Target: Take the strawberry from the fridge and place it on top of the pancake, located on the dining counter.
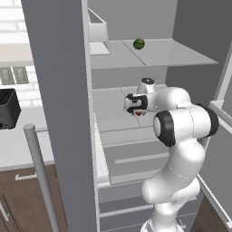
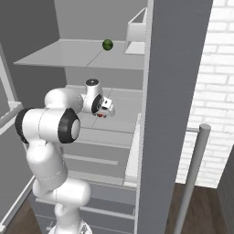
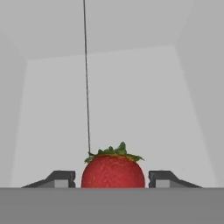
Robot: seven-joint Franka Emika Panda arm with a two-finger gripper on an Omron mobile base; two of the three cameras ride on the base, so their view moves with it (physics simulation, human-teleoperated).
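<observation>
The strawberry (image 3: 113,171), red with a green leafy cap, sits on a pale grey middle shelf of the open fridge (image 1: 190,27). In the hand view my gripper (image 3: 113,179) has one dark fingertip on each side of it, with a narrow gap showing on both sides, so it is open around the fruit. From the base views the strawberry (image 1: 138,113) (image 2: 100,114) is a small red spot just under the gripper (image 1: 136,110) (image 2: 104,112), which reaches into the fridge (image 2: 178,68). The pancake and the dining counter are out of view.
A small green round fruit (image 1: 139,44) (image 2: 107,44) lies on the shelf above. An open fridge door with a long bar handle (image 1: 41,172) (image 2: 194,173) and a white door bin (image 1: 97,31) flanks the arm. A dark appliance (image 1: 8,108) stands on the counter at left.
</observation>
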